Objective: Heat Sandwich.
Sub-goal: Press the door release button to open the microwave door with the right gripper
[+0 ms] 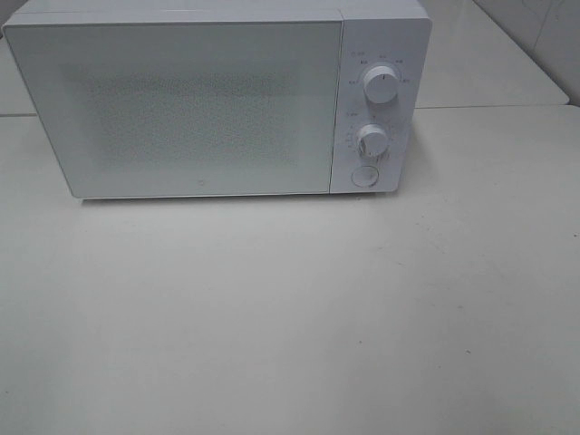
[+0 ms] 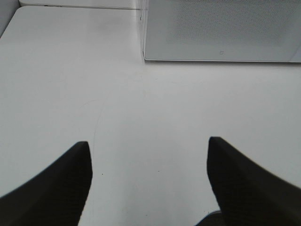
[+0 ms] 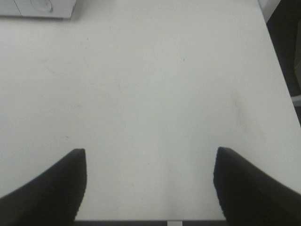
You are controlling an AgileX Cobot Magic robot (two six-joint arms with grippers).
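Your left gripper [image 2: 148, 141] and right gripper [image 3: 150, 149] each hang wide open over the white table [image 1: 290, 317], holding nothing. The microwave [image 1: 181, 109] stands shut at the back of it. From these 3 views you cannot tell where the sandwich is.

A plain white counter [image 1: 290, 317], faintly scuffed, lies under soft, even light. A second white tabletop [image 1: 489, 63] butts against it behind. Beyond that corner is a pale tiled surface [image 1: 548, 32]. Dark floor [image 3: 282, 56] shows past the counter's edge.
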